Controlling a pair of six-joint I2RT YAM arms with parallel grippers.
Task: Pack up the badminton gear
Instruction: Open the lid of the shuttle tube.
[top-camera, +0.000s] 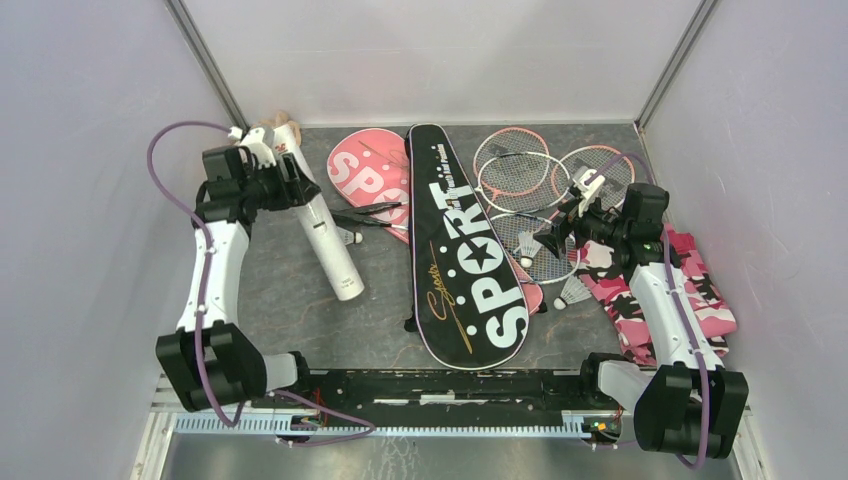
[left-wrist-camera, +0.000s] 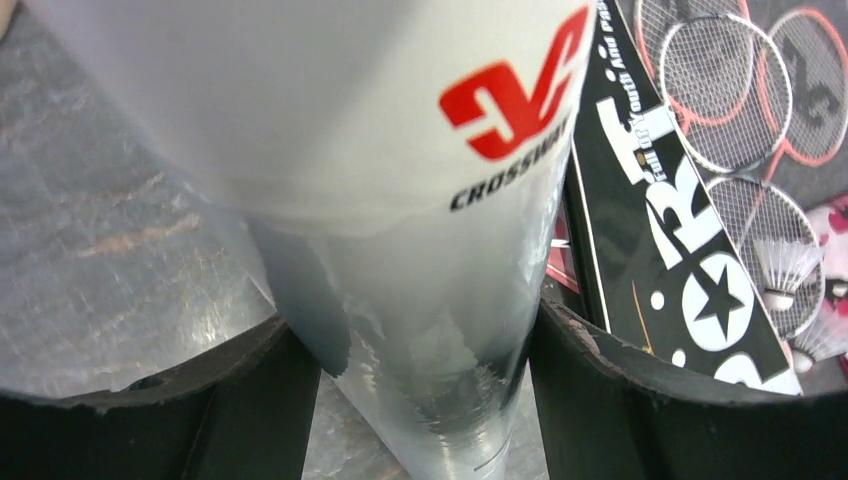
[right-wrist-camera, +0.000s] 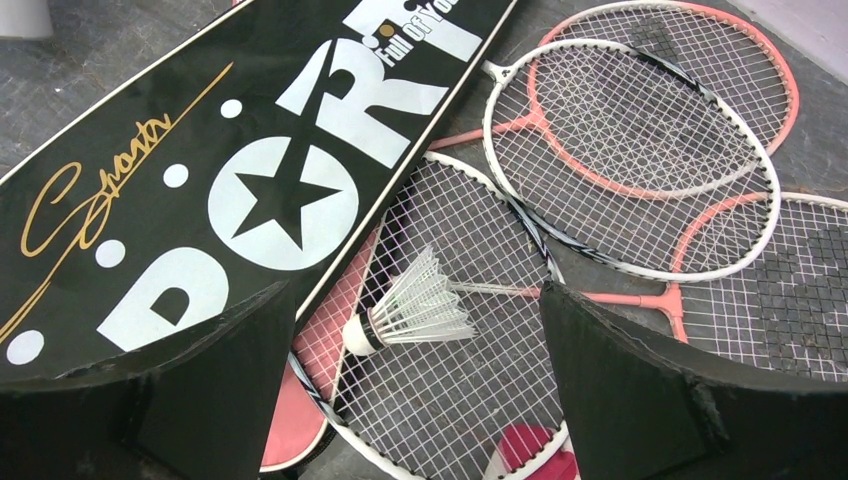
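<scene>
White and long, the tube (top-camera: 330, 240) stretched slantwise over the table (top-camera: 300, 330) to the left of the black SPORT bag (top-camera: 465, 250). Its far end was clamped between the fingers of the left end effector (left-wrist-camera: 425, 400), which pressed on it from both sides. To the right of the black bag, the right end effector (right-wrist-camera: 412, 335) hung with its jaws spread wide and holding nothing. It was directly above a white shuttlecock (right-wrist-camera: 410, 308) that rested on the strings of one of the white-framed rackets (top-camera: 520, 175). A pink bag (top-camera: 365, 175) lay partly under the black bag's left edge. The risks looked plain: gripped near one end, the smooth tube could pivot or slide out if lifted, and its free end could knock a second shuttlecock (top-camera: 350, 237) lying just beside it. On the black bag's other side, a closing grip could crush the feathers or catch the racket strings beneath.
</scene>
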